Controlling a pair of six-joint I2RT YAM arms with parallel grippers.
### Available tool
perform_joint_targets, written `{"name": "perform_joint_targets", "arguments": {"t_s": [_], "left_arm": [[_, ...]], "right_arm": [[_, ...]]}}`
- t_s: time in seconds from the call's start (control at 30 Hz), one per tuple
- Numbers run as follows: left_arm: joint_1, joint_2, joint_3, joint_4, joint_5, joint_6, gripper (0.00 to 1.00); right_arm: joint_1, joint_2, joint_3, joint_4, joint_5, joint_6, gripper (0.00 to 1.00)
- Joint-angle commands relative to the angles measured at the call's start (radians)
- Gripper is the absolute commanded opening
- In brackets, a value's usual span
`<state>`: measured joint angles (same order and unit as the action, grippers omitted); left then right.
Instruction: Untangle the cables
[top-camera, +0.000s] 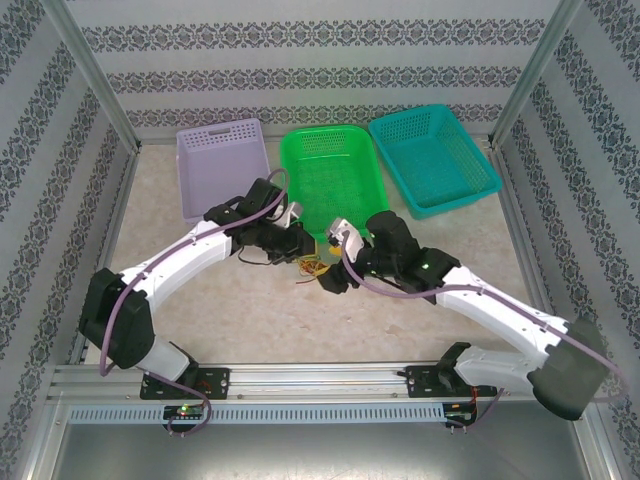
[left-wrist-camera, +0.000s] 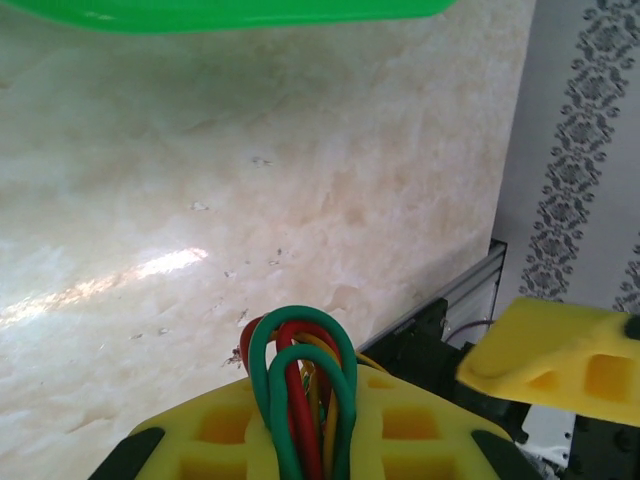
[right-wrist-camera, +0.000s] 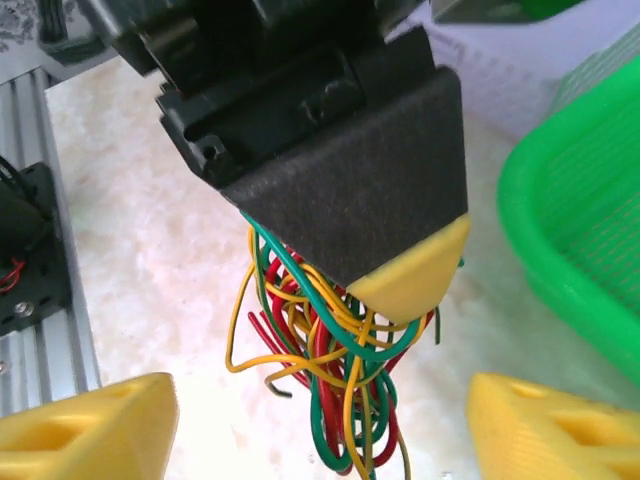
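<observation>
The cables (right-wrist-camera: 330, 375), a knot of red, green and yellow wires, sit at the centre of the top view, just below the green basket (top-camera: 335, 180) and between the two wrists. In the right wrist view the bundle hangs from under a dark, yellow-tipped finger (right-wrist-camera: 410, 285) of the left gripper (top-camera: 288, 242), with loose ends trailing toward the table (top-camera: 250, 320). In the left wrist view, green and red loops lie over the lower yellow pad (left-wrist-camera: 400, 430) while the other pad stands off to the right, but that gripper pinches the wires. Presented like this, the knot is probably being handed to the right gripper. The right gripper (right-wrist-camera: 322, 415) is spread wide, its pads at the lower corners of its frame on either side of the bundle, apparently lined up to close on it and take it over from the left gripper.
</observation>
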<state>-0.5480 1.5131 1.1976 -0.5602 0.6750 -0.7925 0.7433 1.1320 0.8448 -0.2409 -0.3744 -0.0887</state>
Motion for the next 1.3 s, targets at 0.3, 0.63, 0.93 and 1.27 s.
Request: {"name": "perform_joint_targets", "arguments": {"t_s": [0.3,0.63,0.93,1.27], "left_arm": [[0.002,0.012,0.054,0.085,0.071,0.013,0.00],[-0.008,-0.130,-0.093,0.313,-0.277,-0.234,0.00],[-0.035,-0.389,-0.359,0.521,-0.664,-0.479,0.05],[0.088,-0.200,-0.073,0.008,-0.164,-0.130,0.51]], "right_arm": [[0.037,0.148,0.065,0.029,0.197,-0.222,0.82],[0.102,0.189,0.056,0.058,0.123,0.173,0.00],[0.126,0.185,0.029,0.109,0.060,0.441,0.00],[0.146,0.078,0.039,-0.141,0.273,-0.302,0.00]]}}
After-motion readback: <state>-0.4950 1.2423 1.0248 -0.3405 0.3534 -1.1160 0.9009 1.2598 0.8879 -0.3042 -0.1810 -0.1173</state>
